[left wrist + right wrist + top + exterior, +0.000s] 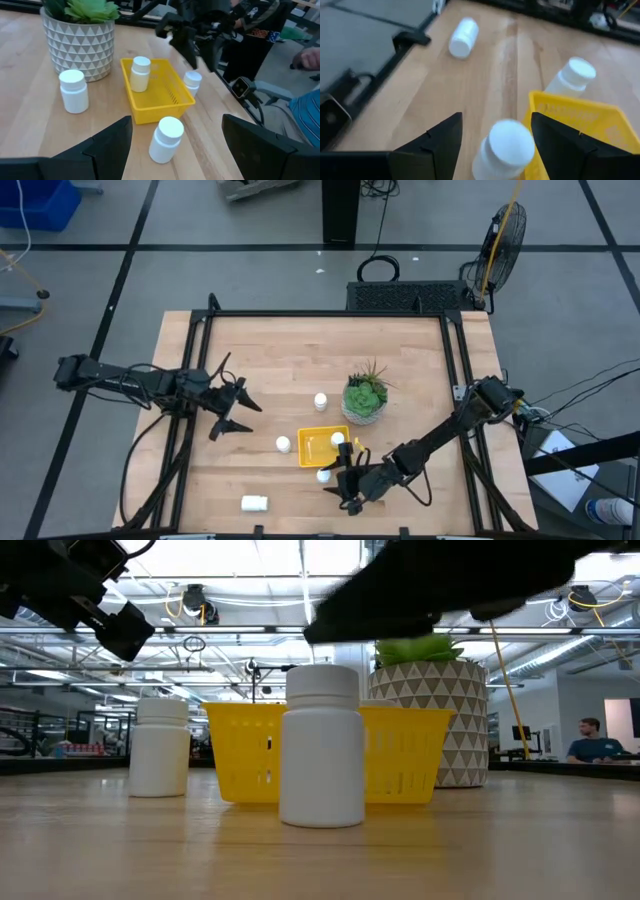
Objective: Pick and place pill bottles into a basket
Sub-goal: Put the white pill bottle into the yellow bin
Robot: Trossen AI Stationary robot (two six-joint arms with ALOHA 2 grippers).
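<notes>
**Right gripper over a bottle at the basket's near corner; left arm waits**

We see a light wooden plank tabletop [270,370] w/ a black metal frame [320,314] round its edges, on a grey tiled floor. In the low view the room behind is a big workshop w/ ceiling strip lights, and a seated person [592,740] far off at right.

The small square bright-yellow plastic basket [322,446] sits near the table's front centre, just beside the pale patterned pot w/ green plant [365,398]. We count 5 tiny white cylindrical pill bottles: 1 upright inside the basket [339,440], 1 upright just outside its front edge [324,476], 1 upright left of the basket [283,444], 1 upright between basket and pot's left side [320,400], 1 lying on its side near the front-left [254,503].

The right gripper [345,483] hangs over the bottle at the basket's front edge; in the right wrist view its fingers stand apart on either side of that bottle's cap, not touching it. The left gripper [232,408] hovers over the table's left part, fingers spread wide, nothing between them.

Hard to make out: in the low view a dark arm blurs across the top, just above the plant's green leaves; the bottle in the basket isn't visible there.
</notes>
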